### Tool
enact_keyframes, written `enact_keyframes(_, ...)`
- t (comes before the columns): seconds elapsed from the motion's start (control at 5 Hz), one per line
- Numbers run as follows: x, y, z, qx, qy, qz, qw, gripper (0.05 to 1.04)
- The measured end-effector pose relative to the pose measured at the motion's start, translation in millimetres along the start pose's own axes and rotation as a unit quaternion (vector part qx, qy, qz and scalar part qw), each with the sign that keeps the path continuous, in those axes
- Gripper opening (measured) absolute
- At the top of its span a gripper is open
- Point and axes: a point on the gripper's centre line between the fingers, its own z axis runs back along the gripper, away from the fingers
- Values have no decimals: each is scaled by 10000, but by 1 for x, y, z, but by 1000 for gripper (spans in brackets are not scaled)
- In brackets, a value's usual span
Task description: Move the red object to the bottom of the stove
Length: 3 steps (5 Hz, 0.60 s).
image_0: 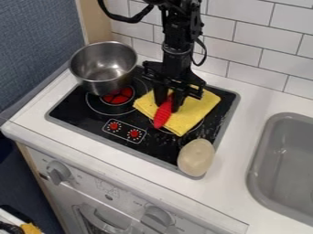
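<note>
Here's the gripper (169, 108) clamped on the slim, textured red object (163, 113), right over the yellow cloth (194, 109) on the glossy black stove (78, 109); shiny, round-walled metal pot (104, 68) near.

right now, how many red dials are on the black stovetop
2, both at the front of the stovetop: one dial nearer the pot, the other dial nearer the sink. The yellow cloth could hide more.
</note>
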Motion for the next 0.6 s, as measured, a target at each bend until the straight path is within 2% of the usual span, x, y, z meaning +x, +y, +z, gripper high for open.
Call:
enact_keyframes(0.2,-3,-3,0,-96,96,-51,9999,352)
enact_keyframes(0.4,-3,0,35,-181,-306,-29,9994,352)
enact_keyframes(0.6,-22,18,53,-266,-481,110,9984,352)
